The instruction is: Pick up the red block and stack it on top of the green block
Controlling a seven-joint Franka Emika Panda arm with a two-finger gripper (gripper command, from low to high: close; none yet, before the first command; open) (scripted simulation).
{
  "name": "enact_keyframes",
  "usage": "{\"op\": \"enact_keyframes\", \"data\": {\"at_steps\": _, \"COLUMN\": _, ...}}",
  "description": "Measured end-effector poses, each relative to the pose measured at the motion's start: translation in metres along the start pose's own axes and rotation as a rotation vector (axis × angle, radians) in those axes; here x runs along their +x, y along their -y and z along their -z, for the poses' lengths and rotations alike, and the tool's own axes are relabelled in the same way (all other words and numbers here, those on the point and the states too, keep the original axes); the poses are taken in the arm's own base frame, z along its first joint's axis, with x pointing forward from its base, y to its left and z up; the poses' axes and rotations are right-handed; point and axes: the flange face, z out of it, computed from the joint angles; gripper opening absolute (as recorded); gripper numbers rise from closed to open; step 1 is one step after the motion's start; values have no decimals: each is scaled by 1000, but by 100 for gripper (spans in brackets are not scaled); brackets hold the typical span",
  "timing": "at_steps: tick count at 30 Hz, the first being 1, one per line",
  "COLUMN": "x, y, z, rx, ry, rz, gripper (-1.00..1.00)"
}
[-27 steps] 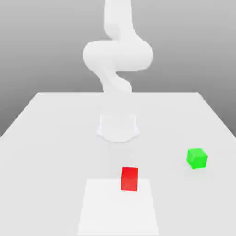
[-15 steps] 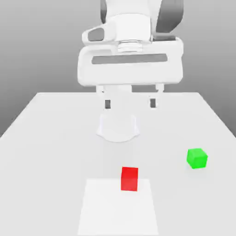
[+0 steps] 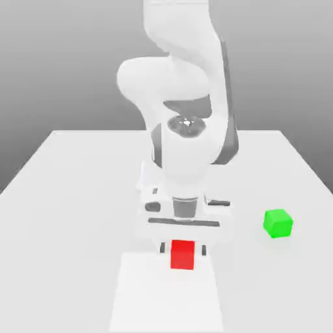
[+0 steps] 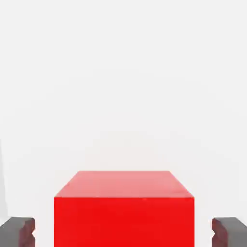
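The red block (image 3: 183,255) rests on the white table (image 3: 71,195) near its front edge, on the back edge of a paler square patch. My gripper (image 3: 183,249) has come straight down over it, with one dark fingertip on each side of the cube. In the hand view the red block (image 4: 123,212) sits squarely between the fingertips (image 4: 17,232) of the gripper (image 4: 123,232), which are open and clear of its two sides. The green block (image 3: 278,223) stands alone on the table, off toward the exterior view's right and a little farther back.
The white arm rises behind the hand over the middle of the table. The paler square patch (image 3: 166,306) reaches from the red block to the front edge. Bare tabletop separates the two blocks.
The hand dropped from high above the table down onto the red block, and its fingers stayed wide apart. Neither block has moved.
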Motion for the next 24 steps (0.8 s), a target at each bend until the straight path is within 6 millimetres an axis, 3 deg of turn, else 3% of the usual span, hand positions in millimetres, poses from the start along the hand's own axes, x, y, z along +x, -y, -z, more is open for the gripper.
{"op": "enact_keyframes", "data": {"at_steps": 4, "x": 0, "y": 0, "z": -2, "rx": 0, "ry": 0, "rz": 0, "gripper": -100}}
{"op": "enact_keyframes", "data": {"at_steps": 12, "x": -2, "y": 1, "z": 57, "rx": -1, "ry": 0, "rz": 9, "gripper": -100}}
{"op": "enact_keyframes", "data": {"at_steps": 15, "x": -46, "y": 29, "z": 69, "rx": 2, "ry": 1, "rz": 187, "gripper": -100}}
{"op": "enact_keyframes", "data": {"at_steps": 19, "x": -129, "y": 59, "z": 82, "rx": 4, "ry": 3, "rz": 490, "gripper": -100}}
{"op": "enact_keyframes", "data": {"at_steps": 24, "x": -244, "y": 63, "z": 97, "rx": 1, "ry": 2, "rz": 878, "gripper": -100}}
